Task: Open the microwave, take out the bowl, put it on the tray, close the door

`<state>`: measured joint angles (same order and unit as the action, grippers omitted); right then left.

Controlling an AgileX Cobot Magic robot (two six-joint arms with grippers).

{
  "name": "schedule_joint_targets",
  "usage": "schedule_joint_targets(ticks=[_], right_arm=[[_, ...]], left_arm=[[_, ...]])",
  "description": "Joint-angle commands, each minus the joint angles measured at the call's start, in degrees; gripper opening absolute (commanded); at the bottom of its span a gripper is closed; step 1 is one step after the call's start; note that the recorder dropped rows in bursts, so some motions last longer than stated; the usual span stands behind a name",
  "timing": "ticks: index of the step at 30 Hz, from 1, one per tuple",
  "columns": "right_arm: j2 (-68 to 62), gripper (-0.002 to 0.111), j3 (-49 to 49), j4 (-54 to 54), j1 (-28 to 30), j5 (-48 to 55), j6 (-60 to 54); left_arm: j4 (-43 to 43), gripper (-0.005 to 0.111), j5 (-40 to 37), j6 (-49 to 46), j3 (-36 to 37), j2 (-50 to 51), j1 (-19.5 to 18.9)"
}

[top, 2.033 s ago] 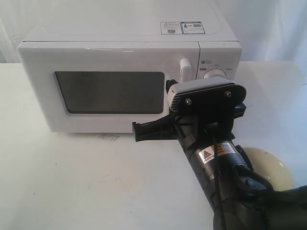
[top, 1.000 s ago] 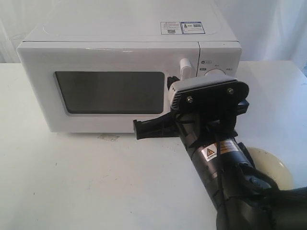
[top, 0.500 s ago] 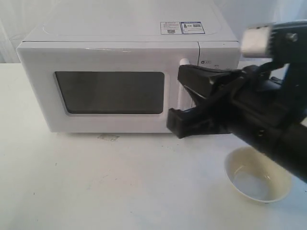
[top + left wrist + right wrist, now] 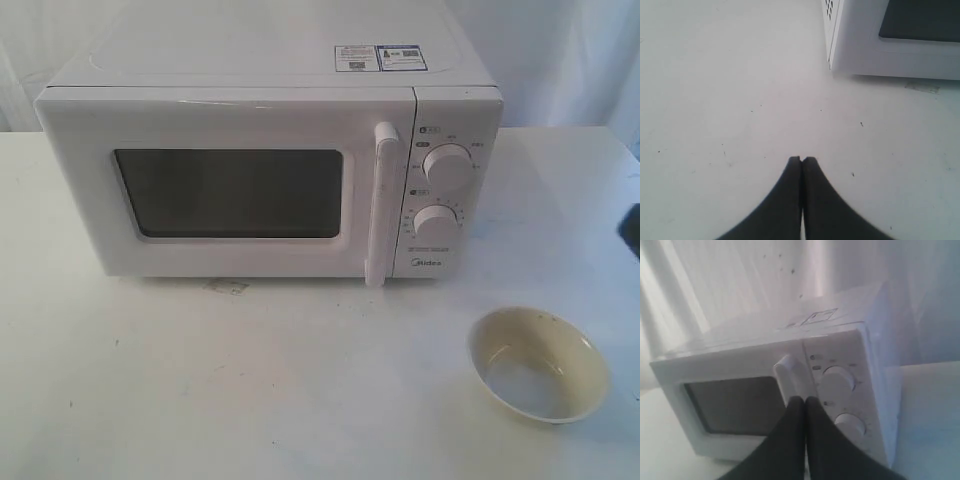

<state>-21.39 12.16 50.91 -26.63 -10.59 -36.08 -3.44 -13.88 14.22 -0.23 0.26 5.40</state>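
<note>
Near right: the small, glossy, cream-beige round bowl (image 4: pixel 540 363) rests upright and empty on the white table (image 4: pixel 250 390), well apart from the oven. No tray appears in any view.

Far: the white boxy Midea microwave (image 4: pixel 270 60), with its white, dark-windowed door (image 4: pixel 228 192) flush shut.

Judgement: bowl removal and door closing look complete; tray placement is unconfirmed.

The wrist views show the left gripper (image 4: pixel 801 161) and right gripper (image 4: pixel 805 400), each with fingers pressed together, holding nothing. Only the exterior view shows the bowl.
</note>
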Motion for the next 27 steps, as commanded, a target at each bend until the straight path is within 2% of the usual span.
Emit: schedule_joint_targets(ticks=[1,10,14,24,27], right_arm=[[10.1,0.000,-4.8,-0.2,6.5,1.5,0.2],[21.0,0.000,-9.1,-0.2,15.0,7.8,0.3],[21.4,0.000,-10.6,0.5,18.4,9.8,0.3],[21.4,0.000,-11.4,1.4,19.2,10.6,0.5],[21.4,0.000,-11.5,3.7,19.2,10.6,3.7]], left_arm=[[-0.3,0.000,-0.3,-0.1,0.2,-0.3,-0.2],[-0.3,0.000,-0.3,-0.1,0.2,-0.3,-0.2],[-0.3,0.000,-0.3,-0.1,0.2,-0.3,-0.2],[-0.3,0.000,-0.3,-0.1,0.2,-0.3,-0.2],[-0.3,0.000,-0.3,-0.1,0.2,-0.3,-0.2]])
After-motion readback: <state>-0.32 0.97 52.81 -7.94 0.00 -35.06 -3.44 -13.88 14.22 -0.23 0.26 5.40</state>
